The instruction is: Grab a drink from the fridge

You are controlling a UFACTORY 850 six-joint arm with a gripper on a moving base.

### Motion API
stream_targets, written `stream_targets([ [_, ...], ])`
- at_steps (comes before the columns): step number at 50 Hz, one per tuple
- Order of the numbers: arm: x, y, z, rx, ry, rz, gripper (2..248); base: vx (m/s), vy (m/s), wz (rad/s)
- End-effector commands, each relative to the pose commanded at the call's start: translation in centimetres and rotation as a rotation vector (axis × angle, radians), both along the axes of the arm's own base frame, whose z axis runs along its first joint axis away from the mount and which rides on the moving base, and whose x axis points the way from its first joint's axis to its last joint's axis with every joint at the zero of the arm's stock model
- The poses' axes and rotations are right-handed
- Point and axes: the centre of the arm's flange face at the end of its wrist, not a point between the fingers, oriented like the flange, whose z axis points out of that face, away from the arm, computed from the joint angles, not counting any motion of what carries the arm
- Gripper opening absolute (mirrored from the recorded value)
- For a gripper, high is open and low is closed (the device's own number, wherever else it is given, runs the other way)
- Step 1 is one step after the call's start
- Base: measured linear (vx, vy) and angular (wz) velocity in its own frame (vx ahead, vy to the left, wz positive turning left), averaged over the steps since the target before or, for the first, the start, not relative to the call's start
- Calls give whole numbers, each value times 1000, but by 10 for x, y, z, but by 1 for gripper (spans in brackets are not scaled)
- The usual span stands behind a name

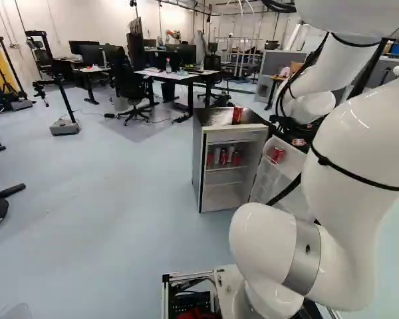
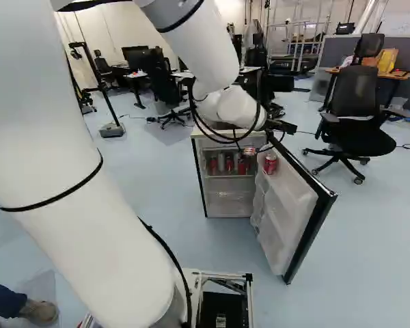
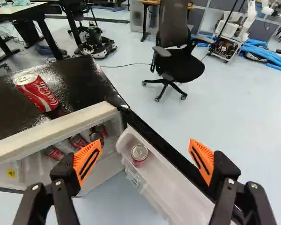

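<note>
Hand (image 2: 268, 140) spread wide. Door can (image 3: 139, 153) seen ahead, in rack of open fridge (image 3: 51, 129) door (image 2: 287, 205). Upper can (image 3: 37, 91), on fridge top, shown in wrist view, hidden in right base view.

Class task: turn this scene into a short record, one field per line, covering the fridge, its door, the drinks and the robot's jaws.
fridge: small, black top
door: swung open
can on top: one, red, upright
can in door: one, red
cans inside: several, some red
jaws: spread apart, nothing gripped
</note>
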Motion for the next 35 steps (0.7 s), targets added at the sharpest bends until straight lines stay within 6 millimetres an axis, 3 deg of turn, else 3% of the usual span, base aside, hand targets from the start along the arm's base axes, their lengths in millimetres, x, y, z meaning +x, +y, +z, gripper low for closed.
stream_targets([
  [35,-12,-49,23,105,106,-134,247,0,0,0],
])
